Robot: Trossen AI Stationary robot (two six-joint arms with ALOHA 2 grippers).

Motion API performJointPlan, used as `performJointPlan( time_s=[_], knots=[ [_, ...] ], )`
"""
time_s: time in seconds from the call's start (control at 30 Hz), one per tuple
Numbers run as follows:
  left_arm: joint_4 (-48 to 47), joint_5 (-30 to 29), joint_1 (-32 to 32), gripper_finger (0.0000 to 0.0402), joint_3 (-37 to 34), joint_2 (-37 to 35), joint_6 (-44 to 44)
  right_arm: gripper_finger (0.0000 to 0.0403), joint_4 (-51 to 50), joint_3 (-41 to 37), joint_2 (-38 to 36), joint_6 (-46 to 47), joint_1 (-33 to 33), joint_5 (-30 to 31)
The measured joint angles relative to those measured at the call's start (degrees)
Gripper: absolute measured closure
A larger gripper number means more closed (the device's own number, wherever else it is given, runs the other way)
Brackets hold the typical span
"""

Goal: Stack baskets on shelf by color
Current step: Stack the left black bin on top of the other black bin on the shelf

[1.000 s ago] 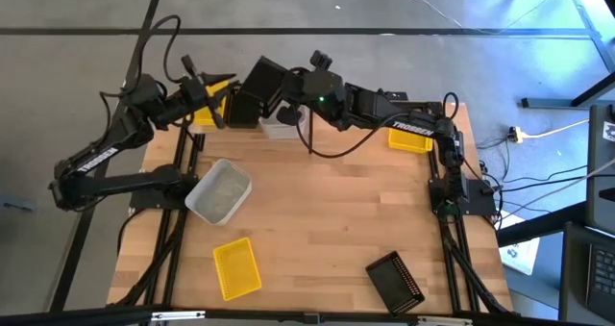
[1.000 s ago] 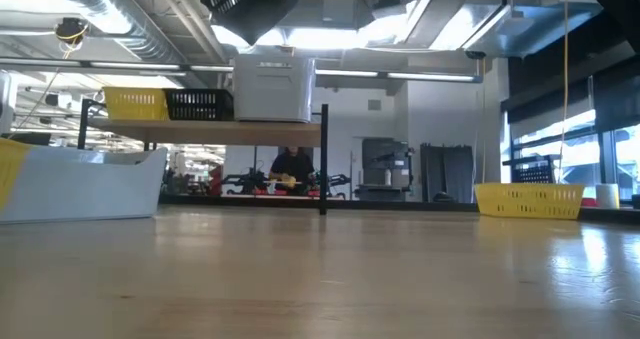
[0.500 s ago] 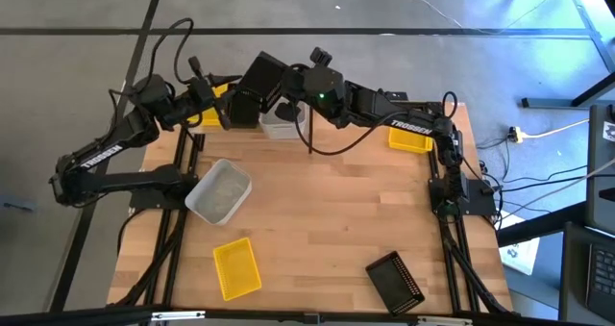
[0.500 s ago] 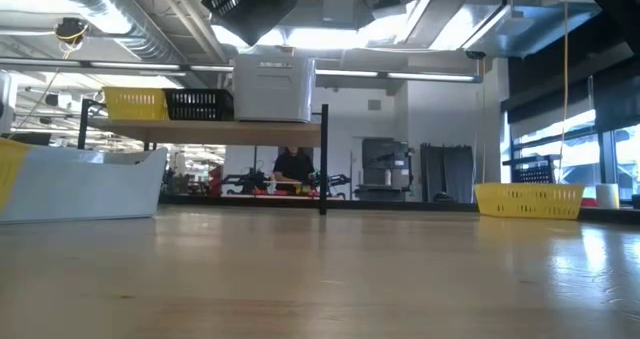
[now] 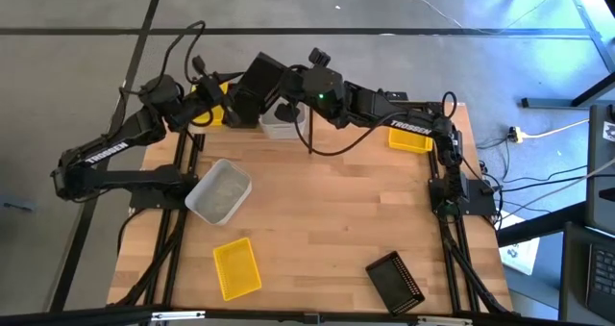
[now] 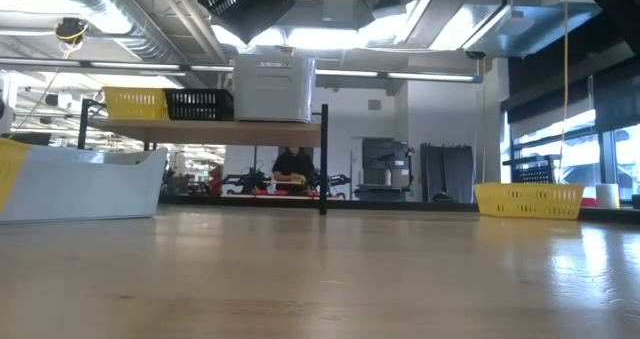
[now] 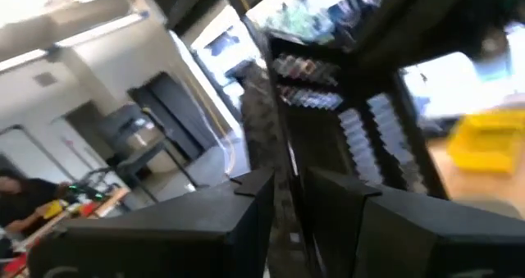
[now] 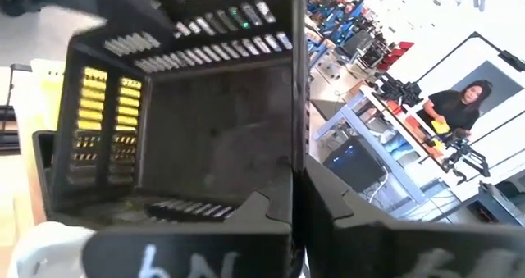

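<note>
- my right gripper [image 5: 281, 93] is stretched to the far edge, clamped tight on the rim of a tilted black basket [image 5: 259, 81], held in the air above the shelf [image 6: 205, 131].
- my left gripper [image 5: 207, 103] reaches in beside it with jaws parted, nothing in them that i can tell.
- on the shelf i see a yellow basket [image 6: 135, 103], another black basket [image 6: 198, 104] and a white basket [image 6: 272, 89].
- a grey bin [image 5: 219, 190] and more baskets lie on the table [image 5: 327, 211].
</note>
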Motion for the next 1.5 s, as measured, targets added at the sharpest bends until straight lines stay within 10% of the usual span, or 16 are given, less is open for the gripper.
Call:
performJointPlan(
  time_s=[0.9, 1.5],
  knots=[
    [1.1, -14.9, -2.9, 0.0401, 0.1, 3.7, -0.2, 0.0345, 1.3, 0.0, 0.1, 1.3, 0.1, -6.4],
    [-8.7, -40.5, -3.5, 0.0401, 0.4, 3.4, -18.5, 0.0308, 5.6, 0.0, 0.0, -17.9, 2.9, -0.6]
  ],
)
